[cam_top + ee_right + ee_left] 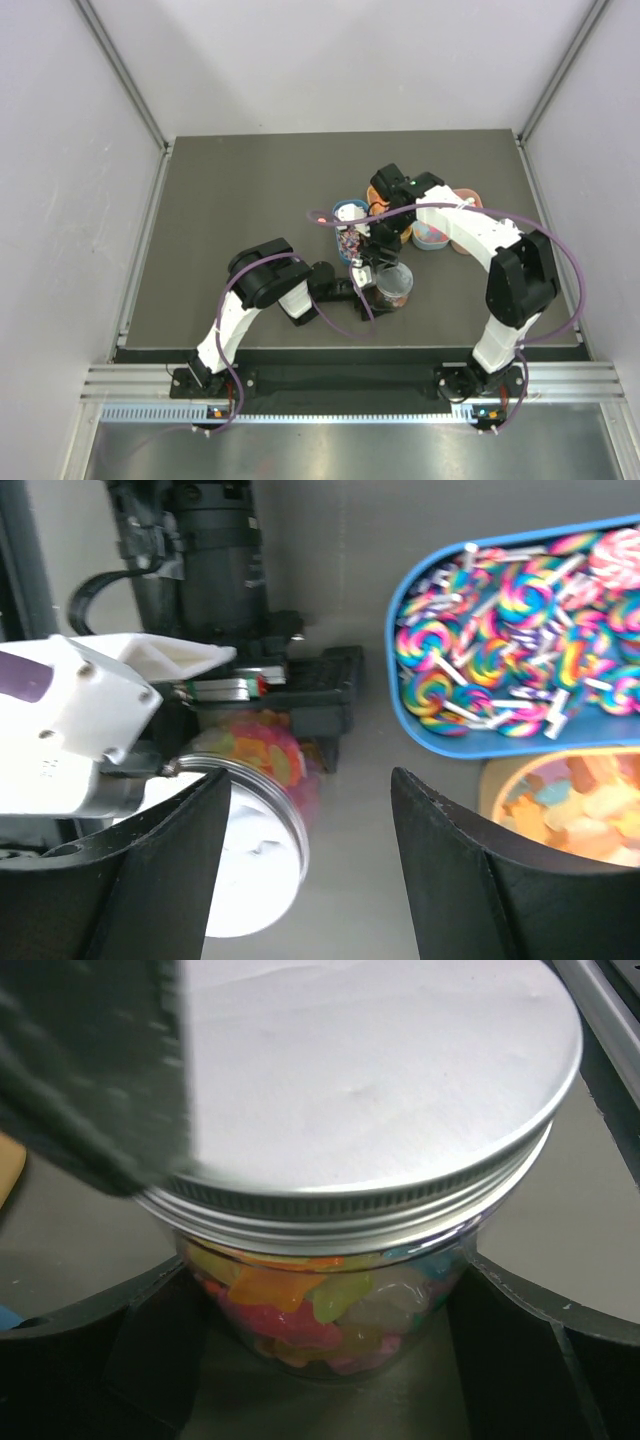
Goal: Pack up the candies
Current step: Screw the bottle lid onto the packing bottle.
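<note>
A clear round jar (330, 1310) stands on the table, full of the candies (290, 1295), bright gummies. A silver screw lid (380, 1090) sits on top. My left gripper (320, 1270) is shut on the jar, one black finger against each side. My right gripper (310, 780) hovers open at the lid's edge, holding nothing yet. In the left wrist view one of its dark fingers (90, 1080) blurs over the lid's left edge. In the top view the jar (394, 283) is near the table's middle front.
A blue oval tray (440, 730) of rainbow lollipops lies behind the jar, with an orange tray (495, 790) of gummies next to it. More trays (432, 238) stand behind my right arm. Purple cables loop over both arms.
</note>
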Controlling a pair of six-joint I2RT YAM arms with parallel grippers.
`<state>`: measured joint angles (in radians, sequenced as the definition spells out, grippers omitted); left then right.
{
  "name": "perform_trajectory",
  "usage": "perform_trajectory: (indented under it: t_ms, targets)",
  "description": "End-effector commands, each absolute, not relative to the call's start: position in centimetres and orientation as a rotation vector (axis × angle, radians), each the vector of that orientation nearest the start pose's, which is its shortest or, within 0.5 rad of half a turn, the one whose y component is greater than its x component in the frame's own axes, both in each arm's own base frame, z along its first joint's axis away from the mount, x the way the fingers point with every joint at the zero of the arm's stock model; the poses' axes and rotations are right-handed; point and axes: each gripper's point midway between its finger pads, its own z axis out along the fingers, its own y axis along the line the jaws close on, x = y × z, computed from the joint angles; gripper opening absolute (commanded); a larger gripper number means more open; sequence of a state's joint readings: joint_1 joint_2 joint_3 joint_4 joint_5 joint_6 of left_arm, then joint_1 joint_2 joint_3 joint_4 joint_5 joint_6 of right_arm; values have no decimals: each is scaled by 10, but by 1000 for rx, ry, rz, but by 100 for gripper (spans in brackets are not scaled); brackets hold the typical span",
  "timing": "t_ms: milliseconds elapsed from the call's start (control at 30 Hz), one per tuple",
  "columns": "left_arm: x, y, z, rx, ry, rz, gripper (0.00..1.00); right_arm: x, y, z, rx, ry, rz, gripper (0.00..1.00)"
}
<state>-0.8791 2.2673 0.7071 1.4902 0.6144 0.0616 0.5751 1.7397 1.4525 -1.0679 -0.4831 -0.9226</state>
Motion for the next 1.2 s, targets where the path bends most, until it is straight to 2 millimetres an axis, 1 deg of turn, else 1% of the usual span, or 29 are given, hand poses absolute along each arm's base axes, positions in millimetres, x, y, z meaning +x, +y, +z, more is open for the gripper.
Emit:
perform_trajectory:
  t_ms: [0, 33, 133, 167, 200, 233, 267, 300, 333, 367, 400, 467, 500, 533, 567, 633, 700, 733, 767, 800, 833, 867, 900, 933, 1000, 1167]
  targets:
    - [231, -406, -6, 1180, 1246, -1006, 0, 275, 232, 141, -1904, 1910, 515, 65]
    - [232, -406, -5, 1180, 1241, -1001, 0, 280, 228, 145, -1890, 1916, 485, 66]
    - [232, -406, -2, 1181, 1233, -998, 0, 294, 216, 171, -1837, 1901, 410, 68]
    - [233, -406, -3, 1183, 1238, -998, 0, 300, 205, 180, -1810, 1905, 384, 70]
    - [232, -407, -2, 1185, 1234, -1001, 0, 305, 200, 190, -1828, 1858, 352, 75]
    - [232, -406, -2, 1186, 1233, -1003, 0, 302, 187, 192, -1846, 1872, 353, 77]
    - [232, -407, -3, 1187, 1233, -1005, 0, 295, 180, 196, -1888, 1847, 364, 89]
    - [233, -407, -2, 1187, 1231, -1004, 0, 290, 179, 201, -1992, 1727, 386, 98]
    - [233, -408, -1, 1184, 1226, -1004, 0, 271, 166, 198, -2061, 1740, 441, 100]
    - [233, -408, -2, 1185, 1227, -1001, 0, 264, 162, 198, -2113, 1697, 459, 100]
    - [234, -408, -2, 1185, 1227, -999, 0, 256, 162, 196, -2201, 1576, 496, 100]
    - [234, -407, -3, 1185, 1232, -993, 0, 243, 155, 190, -2274, 1491, 513, 100]
    - [234, -407, -2, 1185, 1229, -992, 0, 243, 155, 187, -2336, 1394, 490, 100]
    - [234, -407, -3, 1188, 1229, -992, 0, 242, 156, 184, -2368, 1349, 476, 100]
    - [233, -406, -4, 1188, 1233, -991, 0, 247, 159, 181, -2379, 1320, 440, 100]
    - [232, -404, -5, 1188, 1240, -987, 0, 249, 162, 180, -2440, 1226, 413, 100]
    - [231, -403, -5, 1191, 1238, -986, 0, 250, 170, 182, -2465, 1164, 429, 99]
    - [231, -401, -5, 1192, 1243, -984, 0, 249, 175, 178, -2482, 1152, 465, 100]
    - [230, -401, -6, 1193, 1246, -984, 0, 247, 177, 183, -2500, 1127, 490, 100]
    - [230, -400, -6, 1191, 1247, -982, 0, 246, 181, 182, -2498, 1110, 507, 100]
    - [230, -400, -6, 1191, 1247, -982, 0, 242, 187, 181, -2517, 1073, 516, 100]
    - [231, -400, -6, 1187, 1247, -976, 0, 239, 188, 175, -2558, 1011, 520, 100]
    - [232, -400, -6, 1184, 1249, -972, 0, 236, 188, 172, -2588, 984, 514, 100]
    - [232, -399, -6, 1182, 1253, -971, 0, 232, 192, 171, -2608, 947, 514, 100]
    - [233, -399, -6, 1179, 1253, -964, 0, 226, 194, 163, -2639, 930, 539, 100]
    - [231, -397, -8, 1187, 1260, -967, 0, 207, 198, 157, -2653, 883, 601, 100]
